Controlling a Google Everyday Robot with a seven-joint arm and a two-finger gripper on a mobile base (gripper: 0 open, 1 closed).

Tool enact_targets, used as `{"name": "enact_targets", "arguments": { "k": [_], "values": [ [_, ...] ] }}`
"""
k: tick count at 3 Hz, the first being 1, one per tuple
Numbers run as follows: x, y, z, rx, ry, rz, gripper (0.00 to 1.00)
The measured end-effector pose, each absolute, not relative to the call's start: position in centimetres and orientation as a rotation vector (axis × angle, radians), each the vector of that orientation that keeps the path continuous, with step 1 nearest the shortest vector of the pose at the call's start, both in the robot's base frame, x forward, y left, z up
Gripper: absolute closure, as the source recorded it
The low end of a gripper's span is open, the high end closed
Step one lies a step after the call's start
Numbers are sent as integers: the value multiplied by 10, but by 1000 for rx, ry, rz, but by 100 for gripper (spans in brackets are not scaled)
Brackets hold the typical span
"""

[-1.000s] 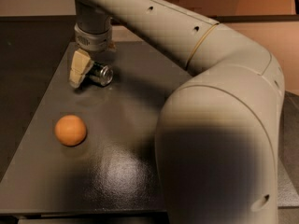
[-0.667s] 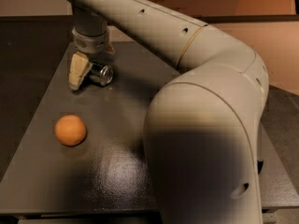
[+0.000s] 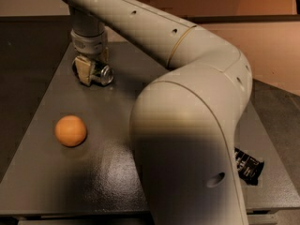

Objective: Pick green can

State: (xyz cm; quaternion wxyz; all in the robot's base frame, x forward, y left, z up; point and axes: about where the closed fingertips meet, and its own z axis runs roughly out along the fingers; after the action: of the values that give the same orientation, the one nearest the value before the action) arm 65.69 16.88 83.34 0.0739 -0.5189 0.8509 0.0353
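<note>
Fingers (image 3: 84,73) are closing around the green can (image 3: 105,74) at the table's (image 3: 51,186) 11 o'clock, the gripper (image 3: 93,75) nudged slightly rightward since a second ago, so we judge the lift comes next.

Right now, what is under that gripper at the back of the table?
The gripper sits over the green can. Only the can's shiny end and part of its body show. The rest of its body, and whether it rests on the table, are hidden by the gripper.
</note>
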Motion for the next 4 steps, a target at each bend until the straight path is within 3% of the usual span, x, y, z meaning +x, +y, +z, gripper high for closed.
{"name": "enact_targets", "arguments": {
  "k": [2, 3, 4],
  "values": [
    [654, 168, 852, -1571, 2517, 105, 88],
    [646, 172, 877, -1601, 2449, 108, 100],
    [639, 177, 905, -1634, 2374, 105, 100]
  ]
}}
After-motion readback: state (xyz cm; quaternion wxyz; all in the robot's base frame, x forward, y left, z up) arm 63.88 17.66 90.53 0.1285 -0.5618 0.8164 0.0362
